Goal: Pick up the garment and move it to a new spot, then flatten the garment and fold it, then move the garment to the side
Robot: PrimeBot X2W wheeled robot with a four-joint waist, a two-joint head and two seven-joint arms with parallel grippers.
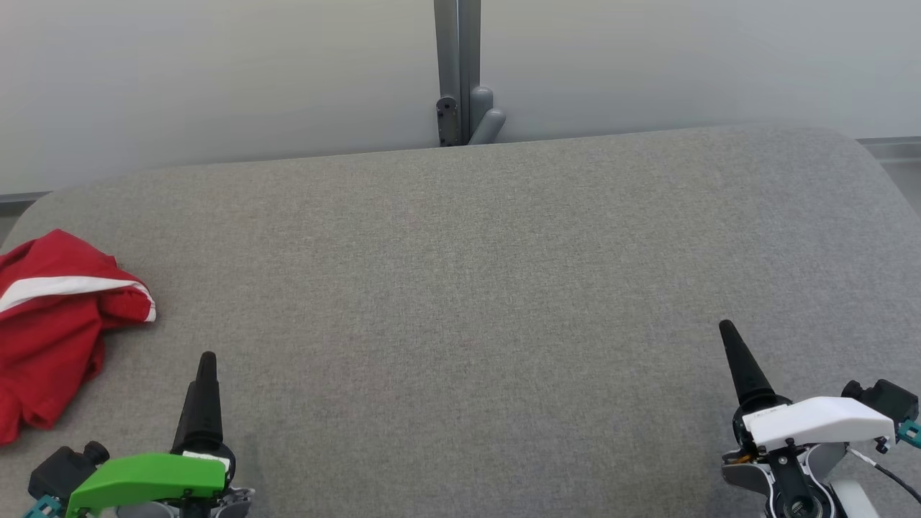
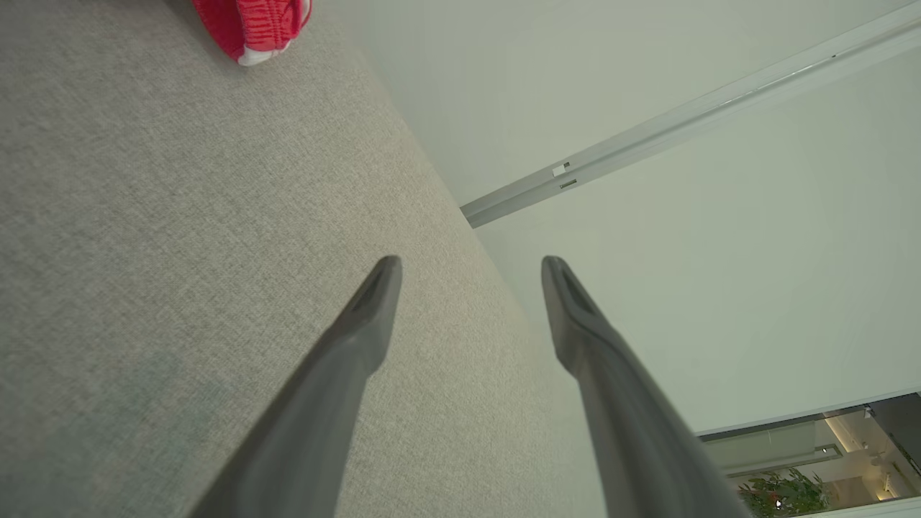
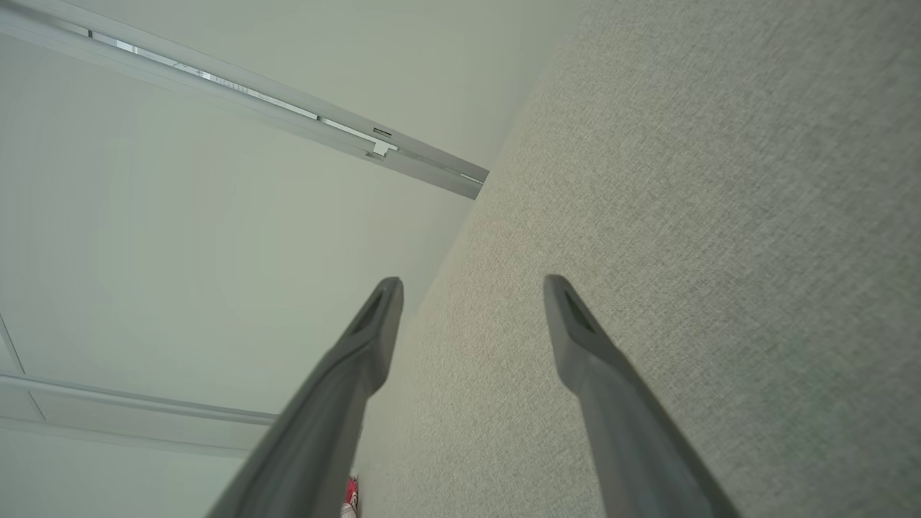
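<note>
Both hands empty.

Left hand (image 2: 471, 270): in its wrist view the fingers stand wide apart with nothing between them. One finger is over the counter (image 1: 460, 288), the other against the pale wall (image 1: 216, 72) beyond the counter's edge.

Right hand (image 3: 473, 288): same story. Fingers are well apart and nothing is gripped, with grey fabric behind one finger and wall behind the other.

In the head view our left hand sits low left under a green cover (image 1: 147, 475), and our right sits low right under a white cover (image 1: 817, 417). We see one dark finger of each, pointing up the view. The hands are well apart. We can't tell whether either touches the counter.

Garment (image 1: 50, 324): red with a white stripe, a crumpled heap at the counter's left edge, partly cut off by the frame. It lies near the left hand, up and to the left of it, not touching. It is not flat and not folded. The left wrist view catches a red bunch with white trim at the top. The right wrist view shows a small red sliver at the bottom edge beside one finger.

The counter has a grey woven cover with rounded far corners. A grey post (image 1: 457, 72) runs down the wall behind its middle, with a bracket at the base.
</note>
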